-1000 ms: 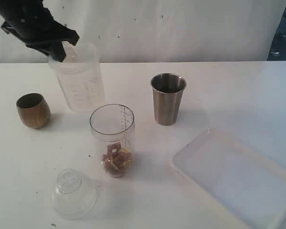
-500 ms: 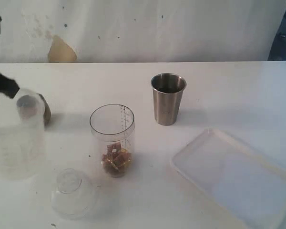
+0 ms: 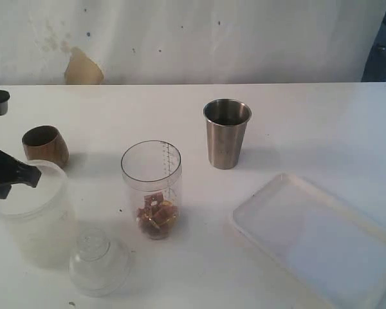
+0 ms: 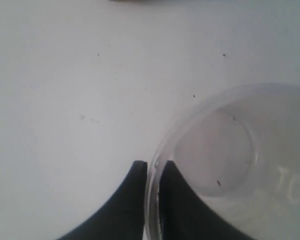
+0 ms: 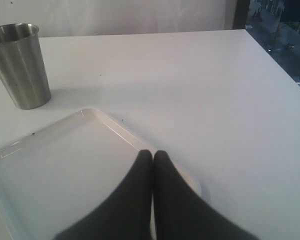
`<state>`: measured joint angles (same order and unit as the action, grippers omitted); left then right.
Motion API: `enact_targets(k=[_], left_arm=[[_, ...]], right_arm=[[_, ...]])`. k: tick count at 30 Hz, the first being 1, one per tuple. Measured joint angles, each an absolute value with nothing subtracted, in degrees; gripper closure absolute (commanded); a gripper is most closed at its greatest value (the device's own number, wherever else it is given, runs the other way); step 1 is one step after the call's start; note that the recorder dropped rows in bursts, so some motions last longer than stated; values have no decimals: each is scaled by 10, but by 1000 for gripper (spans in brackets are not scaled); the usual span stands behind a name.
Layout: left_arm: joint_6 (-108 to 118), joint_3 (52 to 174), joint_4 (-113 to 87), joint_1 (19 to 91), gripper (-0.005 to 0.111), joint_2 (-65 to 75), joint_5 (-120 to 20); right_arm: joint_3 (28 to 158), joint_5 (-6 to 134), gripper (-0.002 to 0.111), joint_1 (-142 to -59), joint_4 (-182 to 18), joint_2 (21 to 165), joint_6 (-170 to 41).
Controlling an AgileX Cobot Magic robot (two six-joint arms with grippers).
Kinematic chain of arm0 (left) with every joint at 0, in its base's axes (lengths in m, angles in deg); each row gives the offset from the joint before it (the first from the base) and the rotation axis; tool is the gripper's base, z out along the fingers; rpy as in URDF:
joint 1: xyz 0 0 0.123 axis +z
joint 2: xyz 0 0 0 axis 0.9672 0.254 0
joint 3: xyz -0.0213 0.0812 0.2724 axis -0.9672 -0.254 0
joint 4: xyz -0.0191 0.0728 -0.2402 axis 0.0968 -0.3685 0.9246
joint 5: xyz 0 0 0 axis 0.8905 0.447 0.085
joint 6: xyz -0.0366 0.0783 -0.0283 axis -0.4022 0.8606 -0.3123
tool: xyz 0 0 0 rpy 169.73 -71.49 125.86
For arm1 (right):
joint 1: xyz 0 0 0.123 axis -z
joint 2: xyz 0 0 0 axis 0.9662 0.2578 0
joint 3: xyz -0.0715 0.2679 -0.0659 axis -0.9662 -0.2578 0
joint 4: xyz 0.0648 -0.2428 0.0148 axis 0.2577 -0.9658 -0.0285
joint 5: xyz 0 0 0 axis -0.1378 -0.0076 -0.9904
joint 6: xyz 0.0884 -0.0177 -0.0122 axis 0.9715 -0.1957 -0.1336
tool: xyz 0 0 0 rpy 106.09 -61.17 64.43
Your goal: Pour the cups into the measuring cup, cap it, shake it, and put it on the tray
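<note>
The frosted translucent cup stands upright at the front left of the table, and my left gripper is shut on its rim, one finger inside and one outside. The left wrist view looks down into this frosted cup, which looks empty, with the left gripper pinching its wall. The clear measuring cup stands mid-table with brown pieces in its base. The brown wooden cup sits behind the frosted one. The white tray lies at the front right. My right gripper is shut and empty above the tray.
A clear domed lid lies at the table's front, between the frosted cup and the measuring cup. A steel tumbler stands behind the measuring cup; the steel tumbler also shows beyond the tray in the right wrist view.
My left gripper carried the frosted cup from the back left, above the table, down to the front left, where it now stands upright. The wooden cup is uncovered again.
</note>
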<state>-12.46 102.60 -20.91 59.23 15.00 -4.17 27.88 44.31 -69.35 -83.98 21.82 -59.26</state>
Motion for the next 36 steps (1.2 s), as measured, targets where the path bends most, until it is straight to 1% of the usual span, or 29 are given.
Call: enact_targets(k=[5,8,11,13,16,18,19,20,21,22,23,25,26,27,28,29,31,33,36], left_arm=[[-144,1026,-232,592,72,154,-52],[-155,1030,-246,592,57,154,-42],[-157,1045,-252,592,48,154,-23],[-157,1058,-252,592,44,154,-12],[-157,1081,-252,592,42,154,4],[-149,1098,-247,592,46,149,9],[-146,1104,-243,592,51,145,11],[-141,1109,-238,592,60,133,11],[-138,1112,-237,592,79,122,9],[-135,1112,-235,592,91,88,2],[-135,1108,-235,592,106,63,-8],[-134,1078,-233,592,106,-29,-54],[-134,1040,-229,592,106,-103,-98],[-134,1021,-225,592,106,-134,-119],[-134,970,-217,592,106,-210,-181],[-134,942,-214,592,106,-241,-208],[-138,842,-209,592,106,-373,-334],[-167,765,-205,592,106,-455,-424],[-200,689,-204,592,106,-524,-466]], right_arm=[[279,443,108,-694,-840,218,-593],[279,443,108,-694,-840,218,-593],[279,443,108,-694,-840,218,-593],[279,443,108,-694,-840,218,-593],[279,443,108,-694,-840,218,-593],[279,443,108,-694,-840,218,-593],[279,443,108,-694,-840,218,-593],[279,443,108,-694,-840,218,-593],[279,443,108,-694,-840,218,-593],[279,443,108,-694,-840,218,-593],[279,443,108,-694,-840,218,-593],[279,443,108,-694,-840,218,-593],[279,443,108,-694,-840,218,-593],[279,443,108,-694,-840,218,-593],[279,443,108,-694,-840,218,-593],[279,443,108,-694,-840,218,-593],[279,443,108,-694,-840,218,-593],[279,443,108,-694,-840,218,-593],[279,443,108,-694,-840,218,-593]])
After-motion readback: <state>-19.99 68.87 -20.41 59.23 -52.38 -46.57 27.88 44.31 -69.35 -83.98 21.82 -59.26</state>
